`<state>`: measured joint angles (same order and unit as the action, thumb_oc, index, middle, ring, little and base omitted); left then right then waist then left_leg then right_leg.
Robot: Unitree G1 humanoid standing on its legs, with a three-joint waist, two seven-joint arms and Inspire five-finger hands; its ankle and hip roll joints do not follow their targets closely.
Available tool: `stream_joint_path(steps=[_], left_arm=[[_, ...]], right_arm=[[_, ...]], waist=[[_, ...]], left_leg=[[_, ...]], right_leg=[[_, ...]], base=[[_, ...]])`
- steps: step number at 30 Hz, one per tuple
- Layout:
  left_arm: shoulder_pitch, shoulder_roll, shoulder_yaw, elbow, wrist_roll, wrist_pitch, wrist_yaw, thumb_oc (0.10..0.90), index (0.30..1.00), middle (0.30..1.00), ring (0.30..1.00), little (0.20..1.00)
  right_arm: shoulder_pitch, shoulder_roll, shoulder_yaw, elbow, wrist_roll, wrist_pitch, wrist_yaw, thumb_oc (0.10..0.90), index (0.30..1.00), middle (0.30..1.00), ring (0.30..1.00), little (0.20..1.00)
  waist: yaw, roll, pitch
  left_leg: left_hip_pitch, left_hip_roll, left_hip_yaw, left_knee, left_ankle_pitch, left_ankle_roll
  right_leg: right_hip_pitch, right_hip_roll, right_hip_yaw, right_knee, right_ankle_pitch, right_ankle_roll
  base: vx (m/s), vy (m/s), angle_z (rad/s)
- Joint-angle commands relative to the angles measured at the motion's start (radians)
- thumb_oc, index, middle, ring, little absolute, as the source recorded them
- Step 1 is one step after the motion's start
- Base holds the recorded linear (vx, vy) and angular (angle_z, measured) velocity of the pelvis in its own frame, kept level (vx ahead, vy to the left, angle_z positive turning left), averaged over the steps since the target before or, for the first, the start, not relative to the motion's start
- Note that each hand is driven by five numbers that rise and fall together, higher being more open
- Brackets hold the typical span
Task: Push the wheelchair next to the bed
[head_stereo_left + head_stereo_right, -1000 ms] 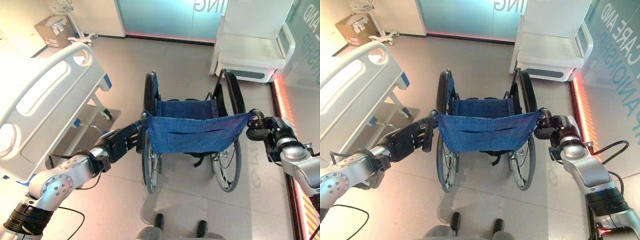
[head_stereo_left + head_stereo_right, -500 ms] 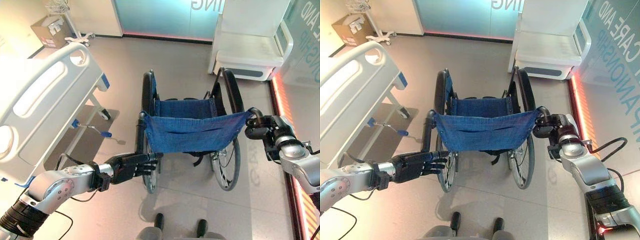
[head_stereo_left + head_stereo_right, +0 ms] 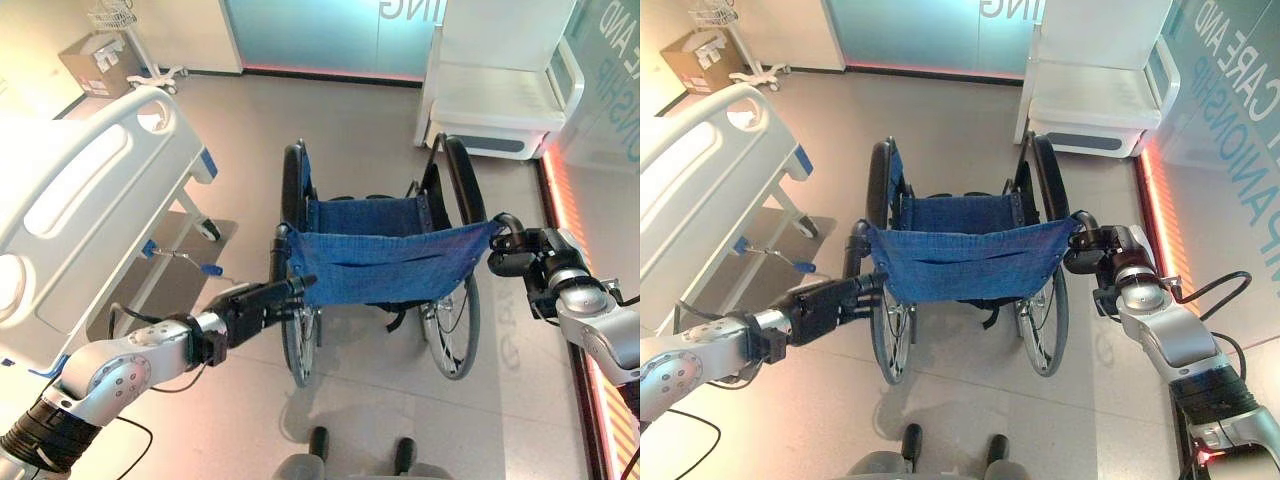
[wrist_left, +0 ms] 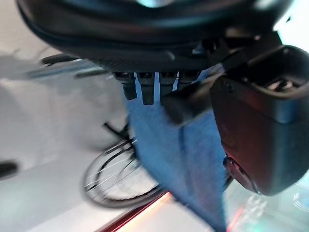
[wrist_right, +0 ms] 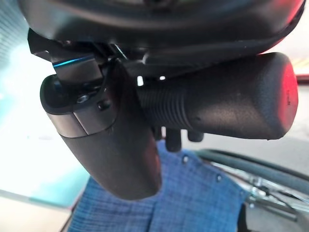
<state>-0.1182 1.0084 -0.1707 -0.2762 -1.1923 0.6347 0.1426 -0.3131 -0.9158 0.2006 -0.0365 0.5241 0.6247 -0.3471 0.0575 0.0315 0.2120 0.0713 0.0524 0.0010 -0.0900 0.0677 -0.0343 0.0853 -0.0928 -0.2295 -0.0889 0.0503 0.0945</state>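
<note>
We judged the wheelchair (image 3: 375, 260), standing right of the bed (image 3: 90, 200), heavy but free-rolling, best pushed by its handles; our right hand (image 3: 1102, 252) gripped one, our left hand (image 3: 262, 300) reached straight-fingered below the other.

One wheelchair (image 3: 380, 270), one bed (image 3: 80, 210), one white chair (image 3: 505, 85), one box (image 3: 95, 60), two hands.

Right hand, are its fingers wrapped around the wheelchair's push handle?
Yes, the right hand has its fingers curled round the black push handle.
</note>
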Motion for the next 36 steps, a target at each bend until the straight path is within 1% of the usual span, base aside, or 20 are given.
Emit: stream_joint_path(steps=[1,4,9,10,12,14,15,17,18,20,21,22,24,25,26,27,29,32,35,36], left_arm=[[-0.089,-0.007,0.116,0.021,-0.01,-0.084,0.024,0.8,0.9,0.9,0.9,0.9],[-0.082,-0.009,0.129,0.025,-0.019,-0.081,0.007,0.8,0.9,0.9,0.9,0.9],[-0.086,-0.021,0.12,0.024,-0.168,-0.079,-0.031,0.8,0.9,0.9,0.9,0.9],[-0.093,-0.028,0.105,0.012,-0.237,-0.079,-0.05,0.8,0.9,0.9,0.9,0.9],[-0.105,-0.041,0.076,-0.01,-0.274,-0.081,-0.064,0.8,0.9,0.9,0.9,0.9],[-0.122,-0.048,0.043,-0.028,-0.284,-0.085,-0.066,0.8,0.9,0.9,0.9,0.9],[-0.136,-0.059,0.017,-0.047,-0.287,-0.071,-0.077,0.8,0.9,0.9,0.9,0.9],[-0.144,-0.061,0.005,-0.054,-0.282,-0.062,-0.082,0.8,0.9,0.9,0.9,0.9],[-0.163,-0.059,-0.031,-0.068,-0.259,-0.068,-0.1,0.8,0.9,0.9,0.9,0.9],[-0.171,-0.058,-0.048,-0.072,-0.239,-0.093,-0.123,0.8,0.9,0.9,0.9,0.9],[-0.185,-0.059,-0.065,-0.081,-0.214,-0.138,-0.148,0.8,0.9,0.9,0.9,0.9],[-0.187,-0.059,-0.067,-0.082,-0.209,-0.144,-0.152,0.8,0.9,0.9,0.9,0.9],[-0.206,-0.067,-0.079,-0.102,-0.176,-0.234,-0.147,0.8,0.9,0.9,0.9,0.9],[-0.225,-0.074,-0.079,-0.115,-0.162,-0.298,-0.108,0.8,0.9,0.9,0.9,0.9],[-0.237,-0.076,-0.076,-0.12,-0.181,-0.324,-0.081,0.8,0.9,0.9,0.9,0.9],[-0.241,-0.081,-0.075,-0.123,-0.19,-0.324,-0.071,0.8,0.9,0.9,0.9,0.9],[-0.266,-0.114,-0.061,-0.134,-0.223,-0.356,0.035,0.8,0.9,0.9,0.9,0.9],[-0.286,-0.139,-0.031,-0.125,-0.186,-0.372,0.083,0.8,0.9,0.9,0.9,0.9],[-0.292,-0.135,-0.005,-0.112,-0.179,-0.38,0.087,0.8,0.9,0.9,0.9,0.9],[-0.294,-0.14,0.012,-0.108,-0.168,-0.39,0.105,0.579,0.568,0.568,0.568,0.568]], right_arm=[[-0.078,0.009,0.023,-0.017,0.007,-0.136,-0.041,0.4,0.3,0.3,0.3,0.3],[-0.072,0.009,0.014,-0.018,0.004,-0.137,-0.038,0.4,0.3,0.3,0.3,0.3],[-0.076,0.009,0.014,-0.013,-0.002,-0.14,-0.029,0.4,0.3,0.3,0.3,0.3],[-0.08,0.011,0.019,-0.013,-0.003,-0.138,-0.03,0.4,0.3,0.3,0.3,0.3],[-0.083,0.02,0.031,-0.012,-0.008,-0.14,-0.038,0.4,0.3,0.3,0.3,0.3],[-0.096,0.029,0.045,-0.011,-0.009,-0.137,-0.048,0.4,0.3,0.3,0.3,0.3],[-0.105,0.034,0.056,-0.012,-0.008,-0.132,-0.06,0.4,0.3,0.3,0.3,0.3],[-0.106,0.035,0.058,-0.012,-0.008,-0.134,-0.062,0.4,0.3,0.3,0.3,0.3],[-0.12,0.031,0.067,-0.011,0.005,-0.13,-0.07,0.4,0.3,0.3,0.3,0.3],[-0.127,0.027,0.072,-0.01,0.014,-0.131,-0.075,0.4,0.3,0.3,0.3,0.3],[-0.133,0.023,0.078,-0.011,0.023,-0.129,-0.078,0.4,0.3,0.3,0.3,0.3],[-0.134,0.023,0.078,-0.011,0.024,-0.129,-0.079,0.4,0.3,0.3,0.3,0.3],[-0.139,0.028,0.086,-0.003,0.023,-0.134,-0.079,0.4,0.3,0.3,0.3,0.3],[-0.139,0.036,0.092,0.006,0.018,-0.144,-0.079,0.4,0.3,0.3,0.3,0.3],[-0.142,0.04,0.094,0.013,0.016,-0.147,-0.079,0.4,0.3,0.3,0.3,0.3],[-0.143,0.042,0.094,0.015,0.015,-0.147,-0.078,0.4,0.3,0.3,0.3,0.3],[-0.147,0.064,0.098,0.026,0.001,-0.15,-0.078,0.4,0.3,0.3,0.3,0.3],[-0.154,0.076,0.092,0.034,-0.009,-0.145,-0.072,0.4,0.3,0.3,0.3,0.3],[-0.157,0.067,0.08,0.034,-0.006,-0.144,-0.066,0.4,0.3,0.3,0.3,0.3],[-0.156,0.067,0.071,0.041,-0.011,-0.152,-0.06,0.4,0.3,0.3,0.3,0.3]], waist=[[-0.007,0.012,-0.039],[-0.007,0.012,-0.037],[-0.01,0.012,-0.028],[-0.011,0.012,-0.026],[-0.013,0.012,-0.023],[-0.014,0.012,-0.019],[-0.016,0.012,-0.015],[-0.017,0.011,-0.013],[-0.019,0.01,-0.009],[-0.02,0.009,-0.006],[-0.022,0.007,-0.004],[-0.022,0.007,-0.004],[-0.023,0.005,0.0],[-0.024,0.003,0.002],[-0.024,0.002,0.002],[-0.023,0.001,0.002],[-0.024,-0.004,0.004],[-0.025,-0.01,0.009],[-0.025,-0.013,0.018],[-0.026,-0.014,0.027]], left_leg=[[-0.002,0.019,0.065,0.003,-0.013,-0.021],[-0.004,0.019,0.065,0.003,-0.013,-0.021],[-0.003,0.018,0.067,0.003,-0.012,-0.02],[-0.003,0.018,0.067,0.003,-0.012,-0.02],[-0.003,0.018,0.07,0.003,-0.012,-0.019],[-0.002,0.018,0.072,0.003,-0.012,-0.018],[-0.003,0.018,0.072,0.003,-0.011,-0.017],[-0.004,0.018,0.072,0.003,-0.011,-0.017],[-0.006,0.017,0.072,0.003,-0.01,-0.015],[-0.007,0.017,0.072,0.003,-0.01,-0.015],[-0.009,0.017,0.074,0.003,-0.01,-0.014],[-0.009,0.017,0.074,0.003,-0.011,-0.014],[-0.009,0.017,0.074,0.003,-0.011,-0.014],[-0.009,0.016,0.074,0.003,-0.012,-0.014],[-0.01,0.015,0.073,0.003,-0.012,-0.014],[-0.01,0.015,0.072,0.003,-0.012,-0.014],[-0.01,0.013,0.071,0.003,-0.013,-0.015],[-0.013,0.011,0.067,0.003,-0.014,-0.016],[-0.02,0.01,0.064,0.003,-0.012,-0.016],[-0.025,0.01,0.063,0.003,-0.011,-0.016]], right_leg=[[0.026,-0.023,0.009,0.002,-0.008,0.014],[0.025,-0.023,0.009,0.002,-0.008,0.013],[0.025,-0.022,0.014,0.002,-0.006,0.011],[0.024,-0.022,0.015,0.002,-0.005,0.011],[0.024,-0.022,0.016,0.002,-0.004,0.01],[0.023,-0.022,0.017,0.002,-0.002,0.009],[0.022,-0.022,0.019,0.002,-0.002,0.008],[0.021,-0.021,0.021,0.002,-0.001,0.008],[0.018,-0.019,0.026,0.002,0.002,0.008],[0.016,-0.019,0.029,0.002,0.003,0.008],[0.014,-0.018,0.031,0.002,0.004,0.008],[0.014,-0.018,0.031,0.002,0.004,0.008],[0.013,-0.018,0.033,0.002,0.005,0.008],[0.012,-0.018,0.033,0.002,0.005,0.007],[0.012,-0.018,0.034,0.002,0.006,0.006],[0.012,-0.018,0.034,0.002,0.006,0.006],[0.012,-0.017,0.033,0.002,0.006,0.005],[0.007,-0.015,0.035,0.002,0.007,0.003],[0.001,-0.013,0.038,0.002,0.01,0.0],[-0.004,-0.012,0.039,0.002,0.01,-0.001]], base=[[0.0,0.0,0.0],[0.0,0.0,0.0],[0.0,0.0,0.0],[0.0,0.0,0.0],[0.0,0.0,0.0],[0.0,0.0,0.0],[0.0,0.0,0.0],[0.0,0.0,0.0],[0.0,0.0,0.0],[0.0,0.0,0.0],[0.0,0.0,0.0],[0.0,0.0,0.0],[0.0,0.0,0.0],[0.0,0.0,0.0],[0.0,0.0,0.0],[0.0,0.0,0.0],[0.0,0.0,0.0],[-0.01,-0.005,0.0],[-0.07,-0.007,-0.01],[-0.08,-0.005,-0.02]])
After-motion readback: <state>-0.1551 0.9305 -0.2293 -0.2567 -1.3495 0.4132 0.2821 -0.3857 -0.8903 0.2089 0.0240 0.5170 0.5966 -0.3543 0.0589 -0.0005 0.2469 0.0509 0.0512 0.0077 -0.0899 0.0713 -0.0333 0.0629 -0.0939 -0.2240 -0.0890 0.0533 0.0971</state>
